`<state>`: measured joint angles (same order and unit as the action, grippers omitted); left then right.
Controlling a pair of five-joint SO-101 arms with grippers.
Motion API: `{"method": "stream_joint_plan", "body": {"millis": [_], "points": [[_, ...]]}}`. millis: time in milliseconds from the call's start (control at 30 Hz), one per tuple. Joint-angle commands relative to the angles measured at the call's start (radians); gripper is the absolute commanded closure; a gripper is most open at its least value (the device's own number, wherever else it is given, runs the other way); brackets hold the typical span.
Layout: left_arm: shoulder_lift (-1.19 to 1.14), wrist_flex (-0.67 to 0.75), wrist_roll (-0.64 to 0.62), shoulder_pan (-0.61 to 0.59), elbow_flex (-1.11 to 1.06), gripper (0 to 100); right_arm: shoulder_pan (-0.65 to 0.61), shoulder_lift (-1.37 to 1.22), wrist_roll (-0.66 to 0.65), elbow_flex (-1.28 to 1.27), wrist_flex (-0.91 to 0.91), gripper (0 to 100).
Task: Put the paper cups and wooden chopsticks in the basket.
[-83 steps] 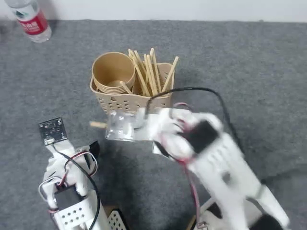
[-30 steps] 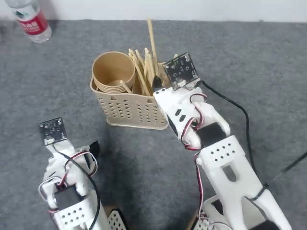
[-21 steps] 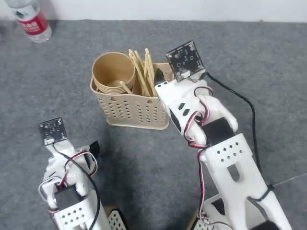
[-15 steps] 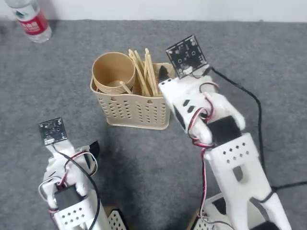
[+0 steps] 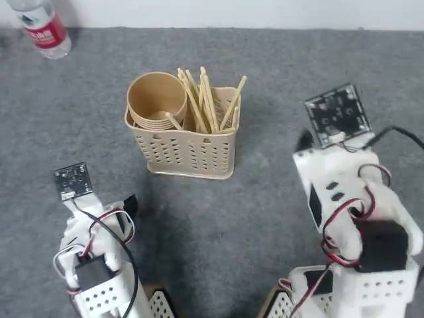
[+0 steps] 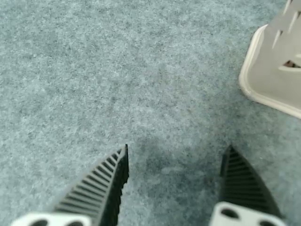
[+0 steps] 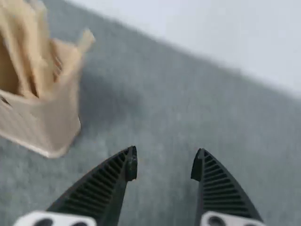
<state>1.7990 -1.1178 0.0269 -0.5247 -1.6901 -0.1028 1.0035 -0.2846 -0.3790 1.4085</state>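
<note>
At the near edge, my wrist views show the left gripper (image 6: 176, 155) and the right gripper (image 7: 165, 160), both with jaws spread apart and empty. The high view shows, mid-tabletop, one basket (image 5: 192, 151) holding one nested stack of paper cups (image 5: 157, 99) and a bundle of wooden chopsticks (image 5: 209, 103) that I cannot count. One bottle (image 5: 44, 26) lies at the far left corner.

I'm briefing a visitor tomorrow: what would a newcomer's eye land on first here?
The beige basket mid-table stands out, with stacked paper cups in one side and a bristling bundle of wooden chopsticks beside them. Nearer the camera, the left claw and right claw hang open over the grey carpet, clear of the basket.
</note>
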Motion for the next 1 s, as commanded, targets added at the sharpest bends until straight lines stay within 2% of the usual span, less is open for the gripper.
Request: {"method": "stream_joint_plan", "body": {"millis": [0, 100, 133, 200, 267, 433, 633, 767, 967], "points": [[0.015, 0.018, 0.034, 0.041, 0.007, 70, 0.068, 0.073, 0.092, -0.133, 0.015, 80.1], [0.018, -0.086, 0.166, 0.166, 0.007, 70, 0.065, 0.153, 0.157, -0.264, 0.015, 80.1], [0.018, -0.147, 0.203, 0.17, 0.007, 70, 0.067, 0.186, 0.167, -0.298, 0.015, 80.1], [0.017, -0.137, 0.227, 0.144, 0.007, 70, 0.074, 0.26, 0.153, -0.348, 0.015, 80.1], [0.021, -0.152, 0.212, 0.12, 0.007, 70, 0.074, 0.341, 0.115, -0.396, 0.016, 80.1], [0.021, -0.146, 0.12, 0.181, 0.007, 70, 0.076, 0.512, 0.077, -0.519, -0.031, 80.1], [0.021, -0.144, 0.029, 0.358, 0.007, 70, 0.193, 0.607, 0.084, -0.81, -0.242, 80.1], [0.021, -0.144, -0.028, 0.411, 0.007, 70, 0.208, 0.633, 0.189, -0.988, -0.343, 80.1], [0.021, -0.144, -0.032, 0.41, 0.007, 70, 0.205, 0.694, 0.278, -1.03, -0.354, 80.1]]}}
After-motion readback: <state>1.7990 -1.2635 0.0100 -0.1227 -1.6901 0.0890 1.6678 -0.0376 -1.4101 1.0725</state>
